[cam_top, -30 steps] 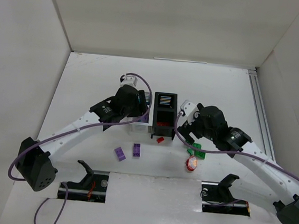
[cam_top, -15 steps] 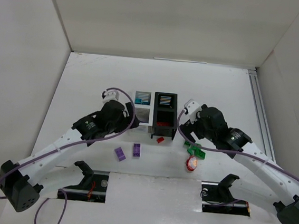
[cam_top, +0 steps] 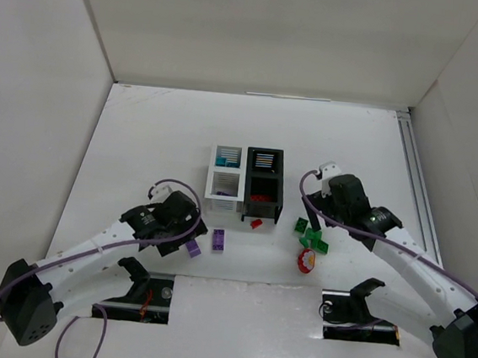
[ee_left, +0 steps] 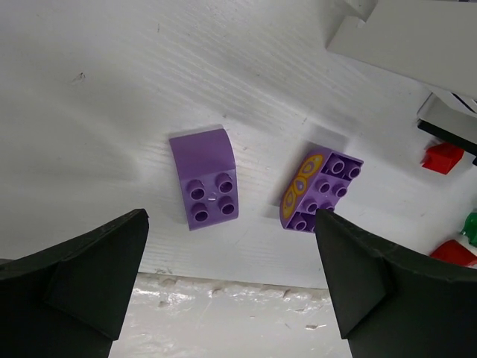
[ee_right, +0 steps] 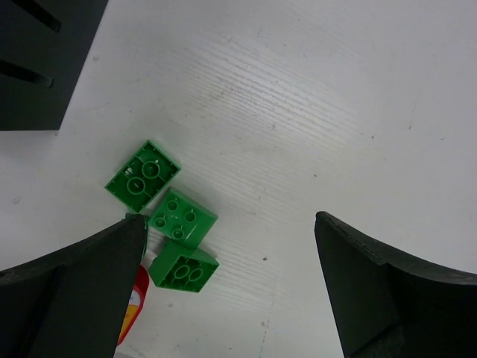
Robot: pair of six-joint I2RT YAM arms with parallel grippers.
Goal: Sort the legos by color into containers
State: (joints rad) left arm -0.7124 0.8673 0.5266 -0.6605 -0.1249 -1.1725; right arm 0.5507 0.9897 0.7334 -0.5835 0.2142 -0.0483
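The bins (cam_top: 224, 186) stand in a 2x2 cluster, white on the left and black (cam_top: 264, 161) on the right. Two purple bricks (ee_left: 205, 183) (ee_left: 320, 188) lie on the table just ahead of my open, empty left gripper (ee_left: 231, 216), which hovers over them (cam_top: 187, 237). Three green bricks (ee_right: 182, 216) lie by the left finger of my open, empty right gripper (ee_right: 229, 224), seen in the top view (cam_top: 318, 219) beside them (cam_top: 313, 241). A red-yellow round piece (cam_top: 306, 260) lies near them. A red brick (cam_top: 256, 224) lies in front of the black bin.
Teal bricks show in the far white bin (cam_top: 224, 156) and red ones in the near black bin (cam_top: 260, 200). The table's front lip (ee_left: 238, 313) runs just below the purple bricks. White walls enclose the table on three sides.
My left arm has drawn back from the bins toward the near edge and now hovers over the purple bricks. My right gripper has shifted a little to the right, off the green bricks.
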